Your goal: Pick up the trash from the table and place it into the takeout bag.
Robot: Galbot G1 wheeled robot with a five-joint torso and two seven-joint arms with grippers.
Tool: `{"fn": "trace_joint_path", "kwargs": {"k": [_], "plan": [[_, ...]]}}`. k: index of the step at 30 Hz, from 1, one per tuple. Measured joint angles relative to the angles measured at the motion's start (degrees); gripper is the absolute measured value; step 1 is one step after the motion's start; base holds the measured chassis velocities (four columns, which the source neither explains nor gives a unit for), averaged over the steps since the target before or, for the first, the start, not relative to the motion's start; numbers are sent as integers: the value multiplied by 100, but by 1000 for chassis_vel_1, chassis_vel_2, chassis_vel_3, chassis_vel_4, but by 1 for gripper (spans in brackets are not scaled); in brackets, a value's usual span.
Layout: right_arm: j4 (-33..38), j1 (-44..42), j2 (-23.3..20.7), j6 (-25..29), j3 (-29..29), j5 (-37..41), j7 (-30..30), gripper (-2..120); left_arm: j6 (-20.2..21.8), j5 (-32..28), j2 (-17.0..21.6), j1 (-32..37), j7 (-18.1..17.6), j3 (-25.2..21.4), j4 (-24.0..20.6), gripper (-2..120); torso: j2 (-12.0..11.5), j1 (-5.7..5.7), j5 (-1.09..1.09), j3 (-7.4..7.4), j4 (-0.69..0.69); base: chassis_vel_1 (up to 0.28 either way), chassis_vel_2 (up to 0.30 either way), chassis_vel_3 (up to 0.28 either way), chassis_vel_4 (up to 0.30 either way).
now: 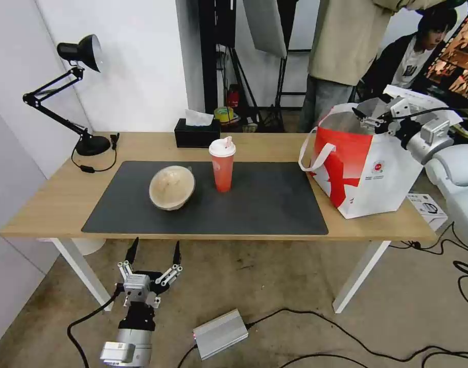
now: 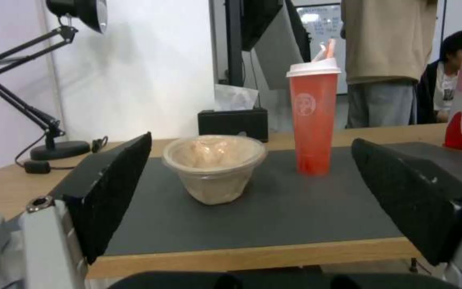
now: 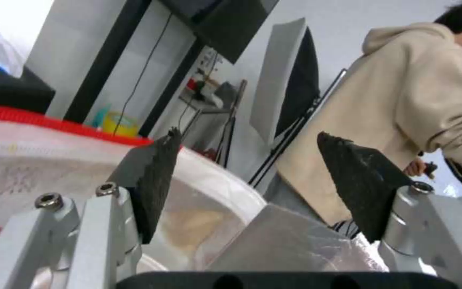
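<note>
- Head view: the tan bowl (image 1: 172, 187) stands upright left of center on the table's (image 1: 55, 204) dark mat (image 1: 264, 204), with the red cup (image 1: 222, 164) upright just right of it. The takeout bag (image 1: 367, 168) stands at right, the right gripper (image 1: 367, 121) at its open top. The left gripper (image 1: 153, 255), jaws apart, hangs below the table edge, lower left.
- Left wrist view: the bowl (image 2: 213, 166) shows its film cover, the cup (image 2: 313, 116) a round logo, between 2 spread fingers (image 2: 116, 192).
- Right wrist view: the right gripper's (image 3: 247, 160) jaws stand apart above the bag's silvery lining (image 3: 290, 237), holding nothing; something white and rounded lies inside the bag.

Tan bowl (image 1: 171, 187); red cup (image 1: 222, 165), white lid; red-and-white bag (image 1: 364, 163); dark grey mat (image 1: 254, 204).
</note>
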Motion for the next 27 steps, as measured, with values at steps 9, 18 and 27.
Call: {"fn": "trace_joint_path", "kwargs": {"k": [9, 18, 27], "plan": [[642, -289, -173, -269, 238, 336, 100, 73, 0, -16, 20, 12, 0, -39, -65, 100, 0, 0, 0, 0, 0, 0, 0, 0, 0], [1657, -1101, -416, -509, 708, 843, 333, 99, 0, -36, 25, 27, 0, -87, -169, 100, 0, 0, 0, 0, -1, 0, 0, 0, 0], [2735, -2380, -322, -466, 1187, 1076, 949, 100, 1, -66, 47, 123, 0, -137, -398, 100, 0, 0, 1, -1, 0, 0, 0, 0, 0]]}}
